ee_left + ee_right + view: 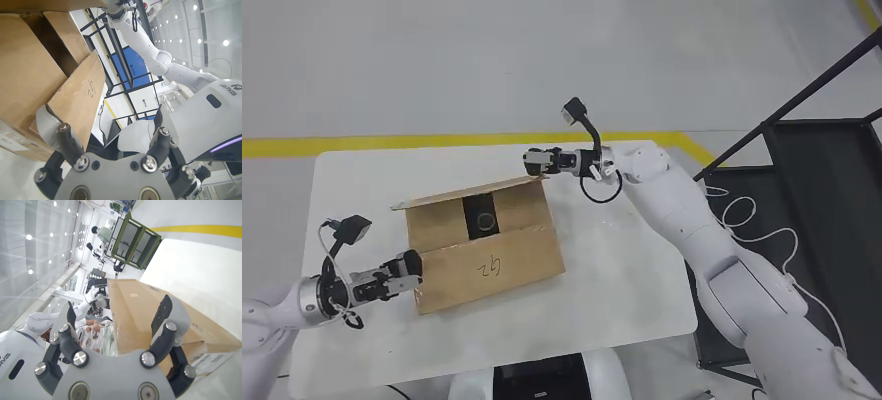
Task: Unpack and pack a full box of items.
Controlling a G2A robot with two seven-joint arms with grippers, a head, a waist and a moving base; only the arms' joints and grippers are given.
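A brown cardboard box [482, 250] sits mid-table. Its near flap [492, 266], with handwriting on it, lies almost flat over the opening, and its far flap [470, 192] stands up. A dark round item [482, 217] shows inside through the gap. My left gripper [410, 268] is at the box's near left corner, open, with the marked flap's [79, 98] edge between its fingers [48, 121]. My right gripper [535, 160] is at the far right corner, open, its fingers [166, 311] just behind the upright flap's [130, 311] end.
The white table [622, 260] has bare surface right of the box and along its far side. A black metal frame [802, 120] stands off the table's right edge. A green cabinet [132, 243] stands beyond the table's left end.
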